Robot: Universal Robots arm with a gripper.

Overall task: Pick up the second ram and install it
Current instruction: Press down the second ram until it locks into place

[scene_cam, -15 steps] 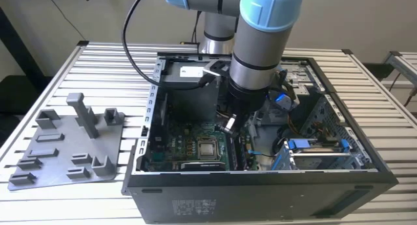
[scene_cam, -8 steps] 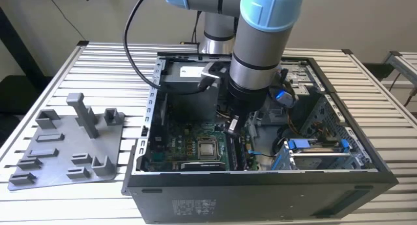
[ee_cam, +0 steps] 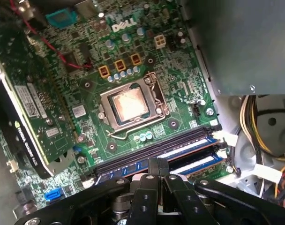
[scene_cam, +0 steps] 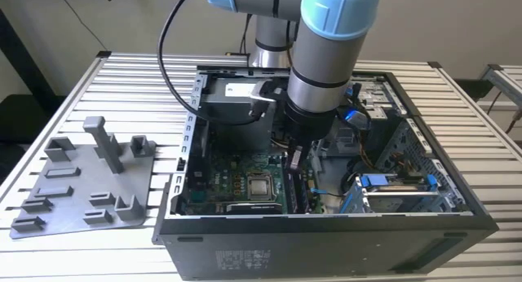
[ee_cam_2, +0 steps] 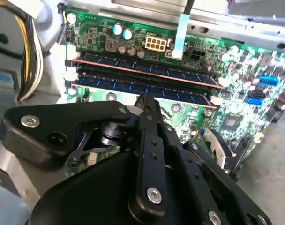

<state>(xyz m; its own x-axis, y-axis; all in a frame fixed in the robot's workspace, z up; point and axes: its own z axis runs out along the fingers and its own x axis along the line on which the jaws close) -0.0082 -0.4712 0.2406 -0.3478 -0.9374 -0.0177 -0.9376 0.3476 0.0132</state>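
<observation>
The arm's bulk hides much of the open computer case (scene_cam: 424, 233). Down inside, the gripper (ee_cam: 157, 165) has its fingers pinched together, holding nothing, poised just above the second ram (ee_cam_2: 142, 87), which sits seated in its motherboard (ee_cam: 86, 89) slot beside another stick.
</observation>
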